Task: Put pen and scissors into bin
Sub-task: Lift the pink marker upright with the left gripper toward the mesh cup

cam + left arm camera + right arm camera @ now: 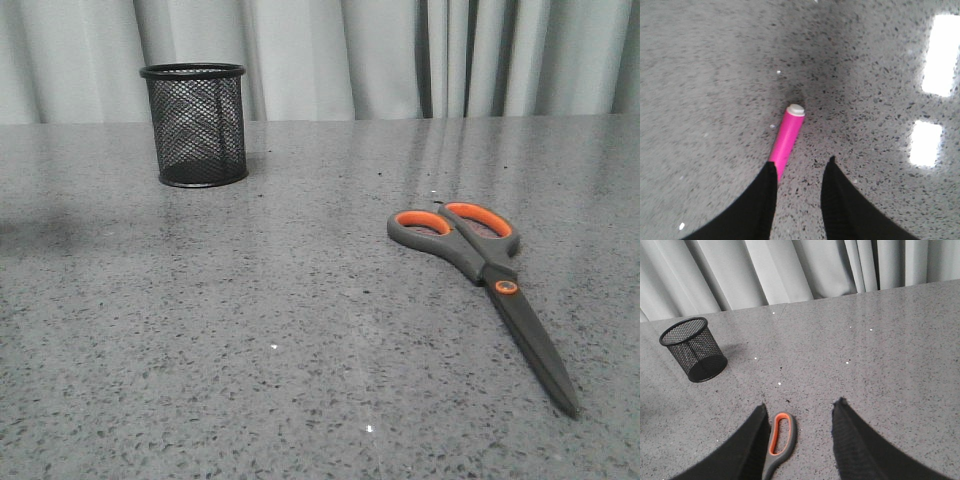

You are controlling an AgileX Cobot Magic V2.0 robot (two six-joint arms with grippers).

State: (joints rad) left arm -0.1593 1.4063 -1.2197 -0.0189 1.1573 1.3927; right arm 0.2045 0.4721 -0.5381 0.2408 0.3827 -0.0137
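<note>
The scissors lie flat at the right of the table, handles toward the back, blades pointing toward the front. The black mesh bin stands upright at the back left and looks empty. Neither gripper shows in the front view. In the left wrist view my left gripper is part shut above the magenta pen, which lies on the table, its near end under one finger. In the right wrist view my right gripper is open above one orange-lined handle loop of the scissors; the bin stands farther off.
The grey speckled table runs back to a pale curtain. Bright reflections of lights lie on the tabletop in the left wrist view.
</note>
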